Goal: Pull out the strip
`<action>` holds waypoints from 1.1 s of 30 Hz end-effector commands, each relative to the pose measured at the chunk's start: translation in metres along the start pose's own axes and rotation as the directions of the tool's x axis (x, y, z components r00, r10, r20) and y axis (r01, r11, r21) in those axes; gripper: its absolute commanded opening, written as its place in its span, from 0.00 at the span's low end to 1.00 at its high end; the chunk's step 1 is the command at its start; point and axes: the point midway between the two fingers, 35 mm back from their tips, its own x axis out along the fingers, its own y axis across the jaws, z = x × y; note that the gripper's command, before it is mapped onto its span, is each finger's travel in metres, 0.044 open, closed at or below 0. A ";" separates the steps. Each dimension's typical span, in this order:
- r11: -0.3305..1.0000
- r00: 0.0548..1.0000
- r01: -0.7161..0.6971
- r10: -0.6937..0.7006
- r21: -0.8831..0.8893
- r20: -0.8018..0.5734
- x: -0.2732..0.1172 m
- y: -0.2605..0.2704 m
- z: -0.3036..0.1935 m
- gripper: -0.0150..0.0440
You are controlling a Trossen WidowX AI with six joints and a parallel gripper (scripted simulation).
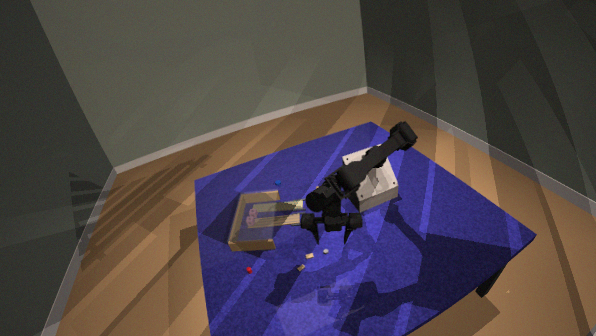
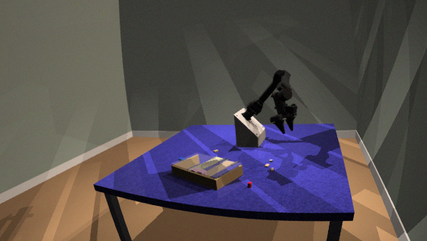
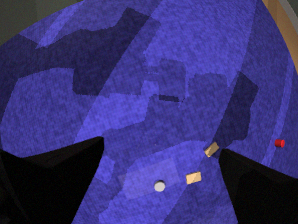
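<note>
Two small pinkish cubes point(image 1: 253, 212) point(image 1: 250, 220) sit side by side inside a low wooden box point(image 1: 252, 246) point(image 2: 229, 176) with a see-through cover. No label can be read on either. A pale strip point(image 1: 298, 204) and a second pale strip point(image 1: 290, 220) run from the cubes out toward the arm, roughly parallel. Which cube rests on which strip is too small to tell. My gripper point(image 1: 331, 242) point(image 2: 287, 131) point(image 3: 164, 150) is open and empty, high above the table and away from the box. The box and strips are outside the wrist view.
A white round piece point(image 1: 326, 251) point(image 2: 271, 161) point(image 3: 159, 186) and two tan blocks point(image 3: 193, 177) point(image 3: 211, 149) lie on the blue table. A red cylinder point(image 1: 249, 270) point(image 2: 249, 184) point(image 3: 279, 143) stands near the box. A blue piece point(image 1: 278, 182) point(image 2: 181, 158) lies behind it.
</note>
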 end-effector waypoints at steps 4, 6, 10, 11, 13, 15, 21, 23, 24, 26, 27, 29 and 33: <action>0.991 0.997 0.077 -0.080 0.110 0.020 -0.003 -0.036 -0.029 0.93; 0.971 0.989 0.136 -0.145 0.199 0.034 -0.009 -0.062 -0.054 0.93; 0.900 0.961 0.233 -0.271 0.369 0.055 -0.025 -0.103 -0.107 0.93; 0.870 0.950 0.259 -0.309 0.420 0.053 -0.031 -0.111 -0.122 0.93; 0.800 0.923 0.302 -0.381 0.518 0.049 -0.044 -0.125 -0.152 0.93; 0.729 0.895 0.330 -0.444 0.599 0.047 -0.056 -0.134 -0.180 0.93; 0.518 0.794 0.345 -0.605 0.783 0.050 -0.091 -0.138 -0.256 0.93; 0.452 0.757 0.333 -0.651 0.827 0.051 -0.102 -0.133 -0.278 0.93; 0.419 0.738 0.324 -0.673 0.848 0.051 -0.107 -0.129 -0.288 0.93; 0.364 0.703 0.305 -0.709 0.880 0.050 -0.115 -0.122 -0.303 0.93; 0.353 0.696 0.300 -0.717 0.886 0.050 -0.116 -0.120 -0.306 0.93; 0.350 0.694 0.299 -0.719 0.888 0.049 -0.117 -0.120 -0.307 0.93; 0.350 0.694 0.299 -0.719 0.888 0.049 -0.117 -0.120 -0.307 0.93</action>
